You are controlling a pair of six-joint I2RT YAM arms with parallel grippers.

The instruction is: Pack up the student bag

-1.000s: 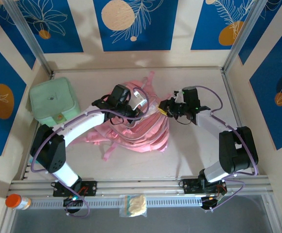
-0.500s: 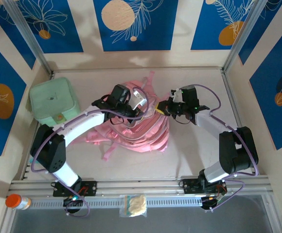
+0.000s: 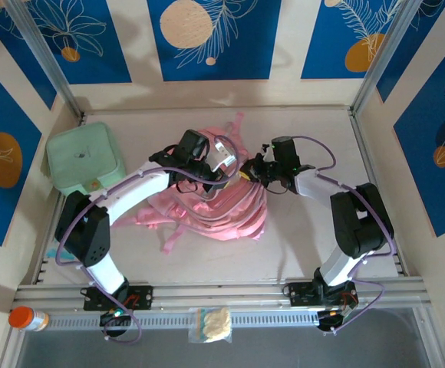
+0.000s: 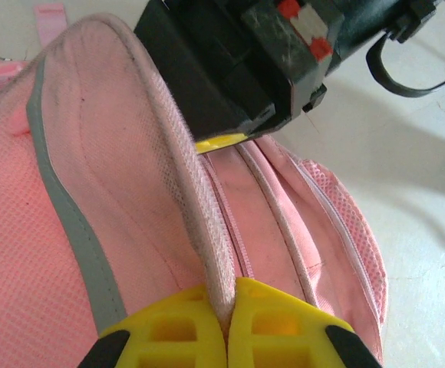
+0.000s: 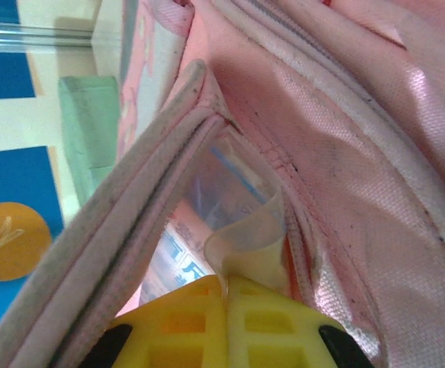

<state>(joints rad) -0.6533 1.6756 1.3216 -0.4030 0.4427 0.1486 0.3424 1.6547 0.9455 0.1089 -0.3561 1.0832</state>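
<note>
Large soft pink fabric student bag (image 3: 230,211) lies mid-tabletop (image 3: 284,245), loose straps trailing toward 7 o'clock. Your left fingers (image 4: 180,318) are together, clamped on the pale piped rim of the student bag's opening, near its 12 o'clock edge in the top view. Your right fingers (image 5: 265,307) are also together, pinching a curl of clear plastic film (image 5: 245,245) just inside that opening, at the bag's 2 o'clock side. Both sets of fingers sit near each other on the rim. Mint-green square lidded case (image 3: 84,157) is well apart, around 9 o'clock of the bag.
</note>
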